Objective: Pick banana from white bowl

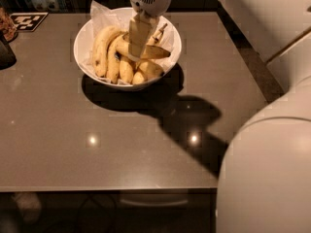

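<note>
The white bowl (87, 33), lined with crinkled white paper, stands at the back middle of the table and holds several yellow bananas. One long banana (154, 52) lies crosswise on top of the others, right of the bowl's middle, and a dark stem pokes up at its right. My gripper (137, 52) reaches straight down toward the bowl from above and is still some way above this crosswise banana, not touching it. Its white wrist hides the bowl's far rim.
The brown table (97, 144) stretches toward the near edge. A dark object (6, 52) stands at the left edge, with a black-and-white marker tag (29, 21) behind it. My white robot body (267, 174) fills the lower right.
</note>
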`<action>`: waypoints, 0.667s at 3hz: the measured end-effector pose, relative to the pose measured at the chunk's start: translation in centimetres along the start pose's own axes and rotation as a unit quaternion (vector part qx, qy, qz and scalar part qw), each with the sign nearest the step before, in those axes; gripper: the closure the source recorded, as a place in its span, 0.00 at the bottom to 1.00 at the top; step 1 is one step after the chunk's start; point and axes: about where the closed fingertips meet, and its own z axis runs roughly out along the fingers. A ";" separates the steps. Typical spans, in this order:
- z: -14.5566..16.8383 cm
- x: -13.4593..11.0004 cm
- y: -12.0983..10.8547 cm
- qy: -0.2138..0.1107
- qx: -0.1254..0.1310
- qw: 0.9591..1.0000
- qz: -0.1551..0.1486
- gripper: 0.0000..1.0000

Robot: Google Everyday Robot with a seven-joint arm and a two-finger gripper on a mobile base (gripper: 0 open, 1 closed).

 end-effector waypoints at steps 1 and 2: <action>0.8 -1.2 -0.3 0.001 -0.003 1.000 -0.008 0.35; 1.7 -2.5 -0.6 0.003 -0.005 1.000 -0.019 0.38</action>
